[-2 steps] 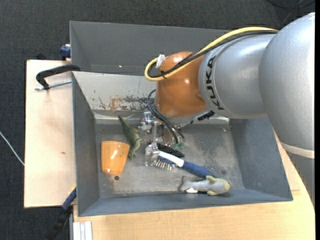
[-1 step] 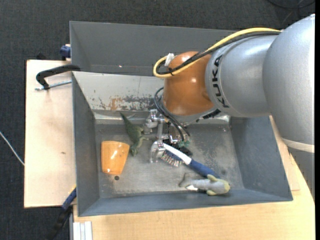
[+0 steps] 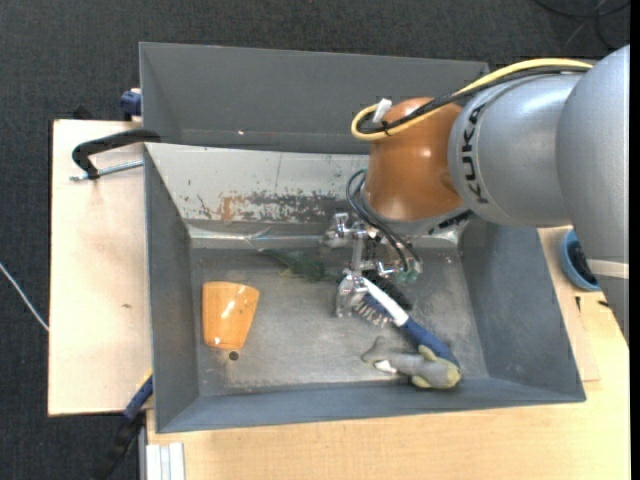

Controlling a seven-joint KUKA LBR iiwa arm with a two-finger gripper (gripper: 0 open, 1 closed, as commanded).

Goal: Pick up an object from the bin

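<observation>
One gripper, metal, below the arm's orange cover, low over the bin floor, right of centre; how wide it stands cannot be told.
One brush, white and blue, on the floor just beside the gripper. Its long axis runs from upper left to lower right, with the bristled head at the gripper and the blue handle end pointing to the lower right corner. Whether the gripper touches it cannot be told.
One grey soft toy, touching the brush's handle end, near the front wall.
One dark green thing, flat, left of the gripper, near the back wall.
One orange cup, on its side, well apart at the left.
</observation>
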